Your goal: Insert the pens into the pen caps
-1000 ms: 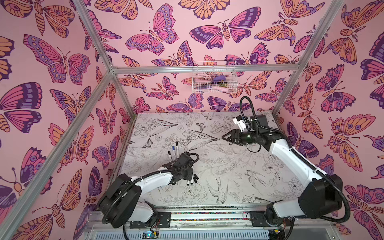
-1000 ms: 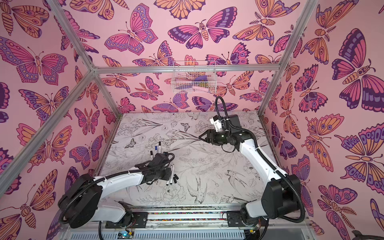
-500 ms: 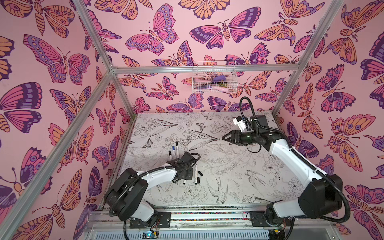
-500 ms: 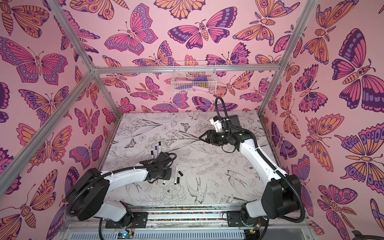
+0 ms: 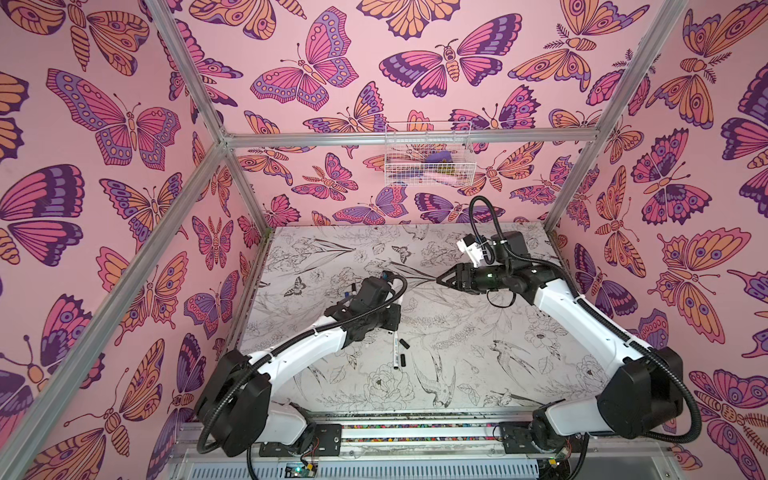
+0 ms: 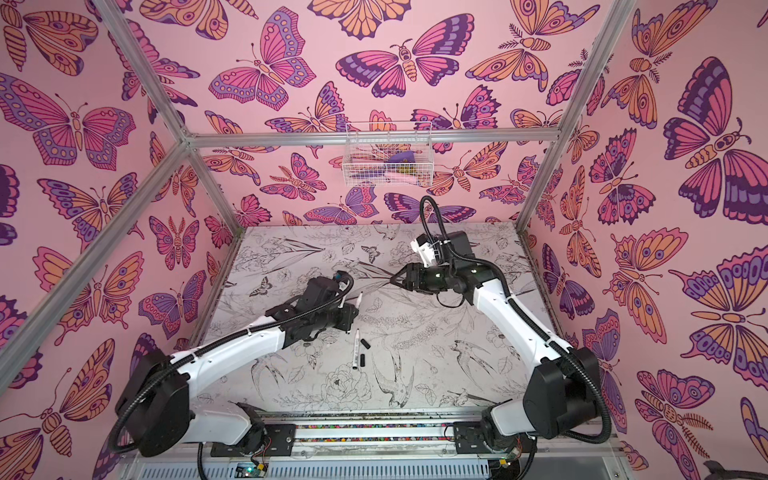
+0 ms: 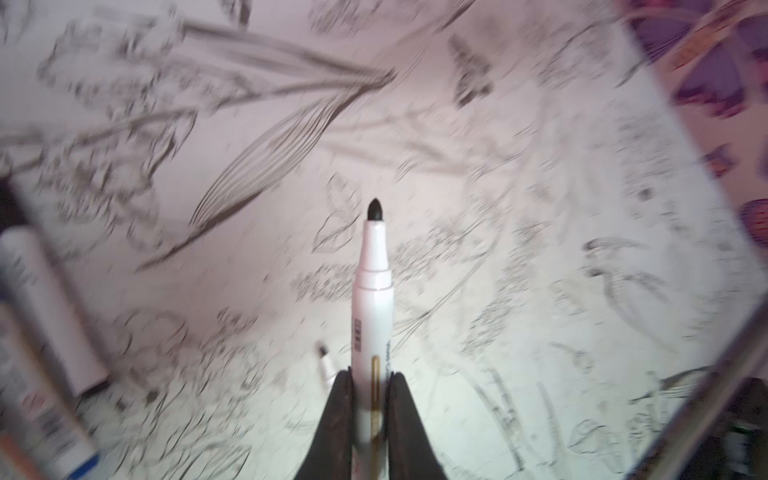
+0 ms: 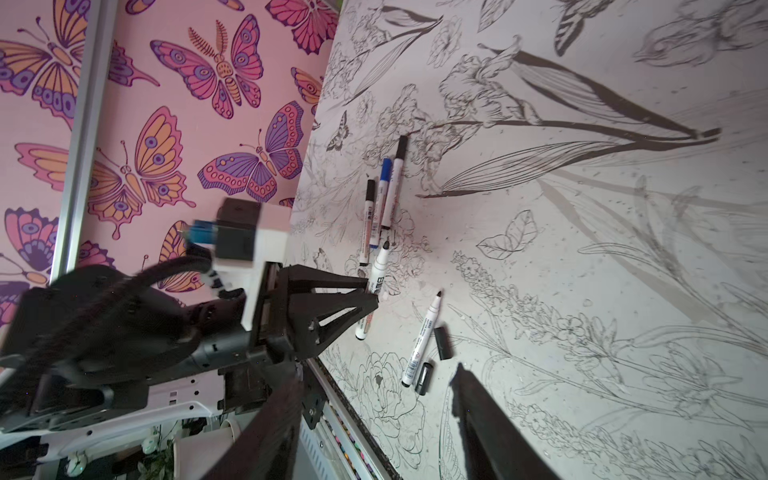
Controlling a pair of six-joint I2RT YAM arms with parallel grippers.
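The pens are split between grip and table. One uncapped pen [image 7: 372, 291] is pinched between the two black fingers [image 7: 338, 409] of the left gripper [image 7: 370, 380], which is clamped tight on the lower barrel, with the black nib pointing away from the wrist. The barrel's print is too small to read, and its rear end sticks out past the fingers. The right wrist view shows this pen tilted over the table [image 5: 478, 353], nib raised; whether its tail touches the surface cannot be told.

Just beside the left gripper a second pen [image 8: 420, 343], also uncapped, lies flat. Two black caps [image 8: 443, 343] lie next to it, one beside the middle of the barrel and one just beside its tail end. In the left wrist view only this pen's nib end peeks out past a finger.

Farther out, toward the left wall, three capped pens [image 8: 382, 199] lie side by side, two with black caps and one with blue. In both top views the left wrist covers most of them. In the left wrist view they are blurred barrels cut off at the frame edge.

The right gripper [image 5: 441, 279] hovers well apart over the middle-right of the table, its jaws spread with nothing between them. Its own camera shows its fingers only as two dark, blurred edges.

A wire basket [image 5: 428, 153] hangs on the back wall, and its contents are hard to make out.
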